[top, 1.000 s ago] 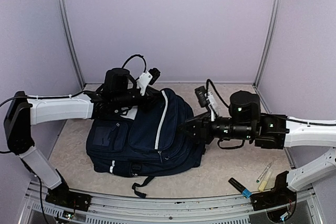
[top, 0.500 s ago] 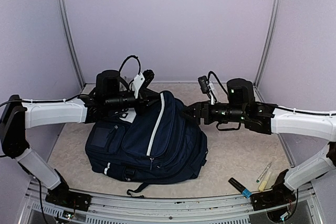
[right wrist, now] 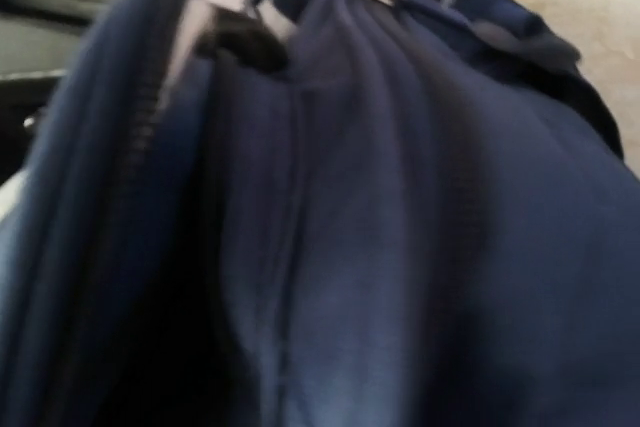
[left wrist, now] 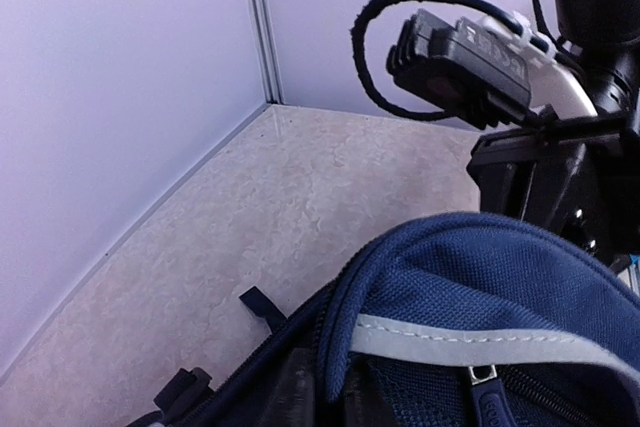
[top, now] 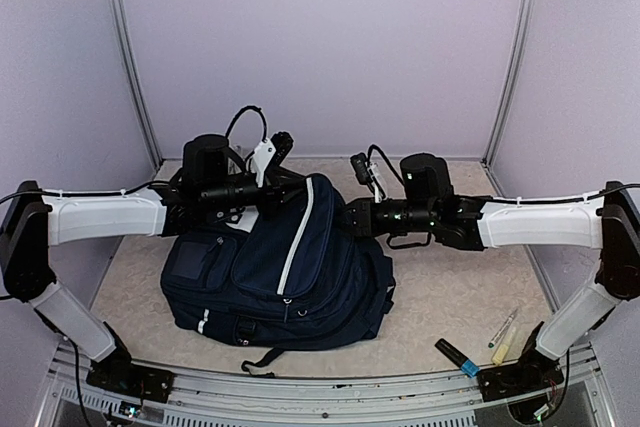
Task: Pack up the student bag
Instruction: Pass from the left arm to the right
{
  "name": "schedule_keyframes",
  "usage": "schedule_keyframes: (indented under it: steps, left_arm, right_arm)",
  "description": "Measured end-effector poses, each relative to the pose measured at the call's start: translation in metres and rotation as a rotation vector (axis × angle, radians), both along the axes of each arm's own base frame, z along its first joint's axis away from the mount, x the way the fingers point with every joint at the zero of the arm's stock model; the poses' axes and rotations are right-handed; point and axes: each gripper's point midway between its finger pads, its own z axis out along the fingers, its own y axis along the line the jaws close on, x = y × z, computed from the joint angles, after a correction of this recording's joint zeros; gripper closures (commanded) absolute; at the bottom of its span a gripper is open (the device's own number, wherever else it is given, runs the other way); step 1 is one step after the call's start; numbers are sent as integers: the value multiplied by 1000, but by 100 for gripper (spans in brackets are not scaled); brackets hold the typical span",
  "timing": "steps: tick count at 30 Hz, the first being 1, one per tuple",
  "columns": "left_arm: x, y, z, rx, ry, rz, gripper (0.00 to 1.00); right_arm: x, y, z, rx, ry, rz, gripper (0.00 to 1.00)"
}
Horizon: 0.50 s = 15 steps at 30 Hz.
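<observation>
The student bag [top: 285, 282], dark navy with a white stripe, stands propped up in the middle of the table, its top raised between both arms. My left gripper [top: 288, 190] is at the bag's top left. In the left wrist view the piped rim of the bag [left wrist: 470, 277] runs down between my dark fingers [left wrist: 298, 387], which are starting to open. My right gripper [top: 347, 215] presses into the bag's top right edge. Blurred navy fabric [right wrist: 380, 247] fills the right wrist view and hides those fingers, which are shut on the cloth.
A black marker with a blue cap [top: 457, 356] and two pale pens [top: 503, 329] lie at the near right by the right arm's base. Purple walls close in the table on three sides. The right arm's wrist camera [left wrist: 465, 52] shows just beyond the bag's top.
My right arm has swung left and down to the bag's top right edge and closed there. The bag's top stays raised. The left arm has hardly moved in the last half second.
</observation>
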Motion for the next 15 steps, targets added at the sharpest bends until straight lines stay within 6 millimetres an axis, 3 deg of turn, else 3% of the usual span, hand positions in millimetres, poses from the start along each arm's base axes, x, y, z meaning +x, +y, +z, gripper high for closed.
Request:
schedule_keyframes:
  steps: [2,3,6,9,12,15]
  left_arm:
    - [4,0,2,-4,3,39,7]
    - [8,1,5,-8,0,68,2]
    - [30,8,23,8,5,236,1]
    - [43,20,65,-11,-37,370,1]
    - [26,35,104,-47,-91,426,1]
    - [-18,34,147,-97,-142,399,1]
  right_arm:
    - [2,-1,-3,-7,11,-15,100]
    - [3,-2,-5,-14,16,-24,100]
    - [6,-8,-8,-40,29,-67,100]
    - [4,-11,-7,-54,36,-99,100]
    - [0,-12,-4,-62,37,-124,100]
    - [0,-14,-2,-67,34,-152,100]
